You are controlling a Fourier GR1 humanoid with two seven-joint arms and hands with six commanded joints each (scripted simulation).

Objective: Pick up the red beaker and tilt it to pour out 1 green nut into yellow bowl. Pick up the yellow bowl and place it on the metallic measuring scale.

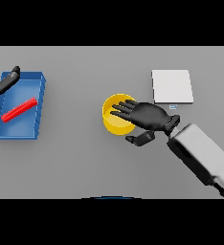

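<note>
Fingers of the right robot hand [150, 116] lie spread and nearly straight across the rim of the yellow bowl [115, 119], thumb hanging apart below on the near side; nothing is gripped yet. The bowl stands on the grey tabletop [85, 158] near its middle, and whether a green nut lies inside cannot be told, since the palm covers much of the opening. Just beyond the wrist, to the right and farther back, sits the metallic measuring scale [172, 86], a pale square plate, near the bowl but not touching it.

By the look of things, the step in hand is taking hold of the bowl. To do it well, the fingers should drop inside the bowl while the thumb closes on the outside of the near right wall, pinching the rim squarely so the bowl stays level. Lifting straight up before carrying it sideways would keep it from clipping the scale's edge.

Far off to the left, a blue tray [39, 103] holds a red object [19, 109], lying flat, presumably the red beaker. The left robot hand [6, 80] shows at the tray's far corner, fingers loosely extended and holding nothing.
</note>
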